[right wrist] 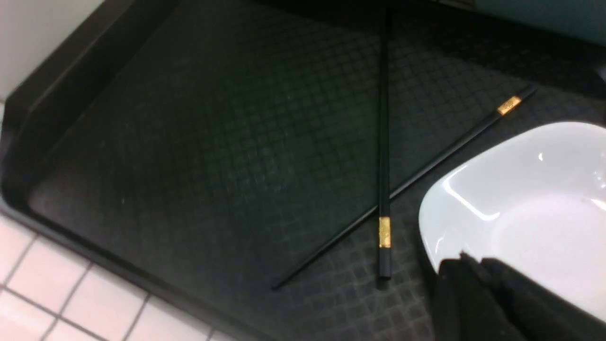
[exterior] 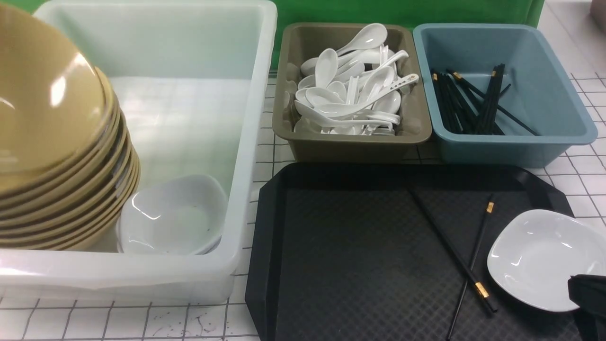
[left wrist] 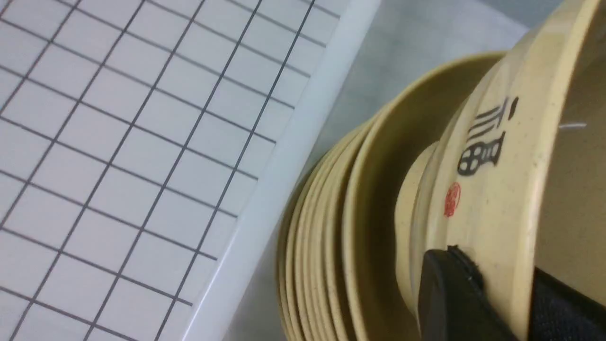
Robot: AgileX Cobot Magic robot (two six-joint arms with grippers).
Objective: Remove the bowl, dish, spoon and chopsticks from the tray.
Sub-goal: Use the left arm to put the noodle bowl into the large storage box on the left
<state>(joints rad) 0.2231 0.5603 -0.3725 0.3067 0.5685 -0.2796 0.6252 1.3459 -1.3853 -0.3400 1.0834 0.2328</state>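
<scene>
Closest of all, the bowl (exterior: 42, 94) (left wrist: 497, 189) hangs tilted over a stack (exterior: 71, 208) of like bowls in the tub (exterior: 255, 142) left of the tray (exterior: 355, 260) (right wrist: 189, 166). The left tool (left wrist: 494, 272) pinches its rim, one pad outside and one inside. On the tray's right part the chopsticks (exterior: 454, 251) (right wrist: 383, 166) lie crossed. Just beside them the dish (exterior: 544, 258) (right wrist: 544, 213) sits at the tray's right edge, with the right tool (exterior: 587, 293) (right wrist: 478, 289) at its near rim. That tool is nearly shut. Behind the tray, the spoon (exterior: 397, 84) lies atop plain spoons in the olive bin (exterior: 350, 147) on the counter (exterior: 582, 180).
</scene>
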